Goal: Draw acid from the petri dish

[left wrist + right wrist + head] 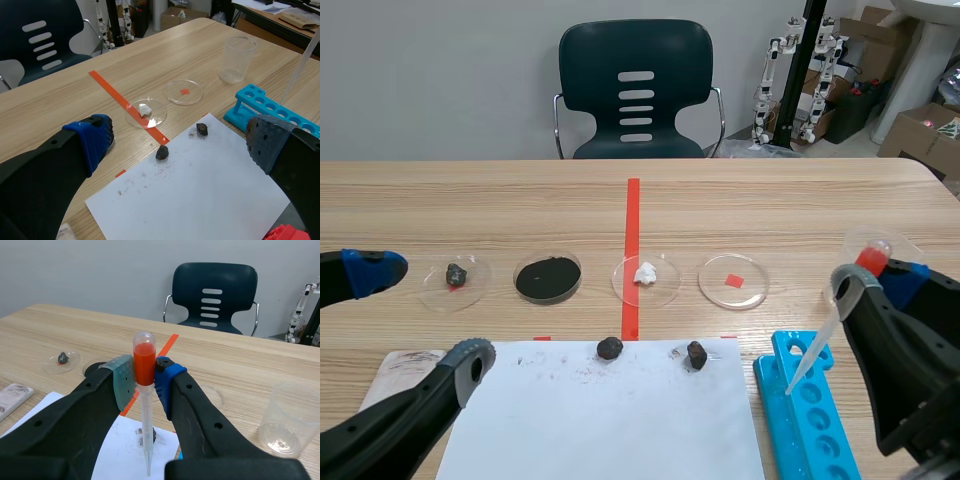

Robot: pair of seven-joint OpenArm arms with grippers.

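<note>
Red-filled plastic pipette (pixel 145 360): pinched at the bulb by right gripper (pixel 144 382), tip down near blue tube rack (pixel 810 410). Left gripper (pixel 177 140): fingers spread wide above white paper (pixel 610 430). Petri dishes: four in a row beyond paper, the nearest clear dish (pixel 748 293) beside the pipette.
</note>
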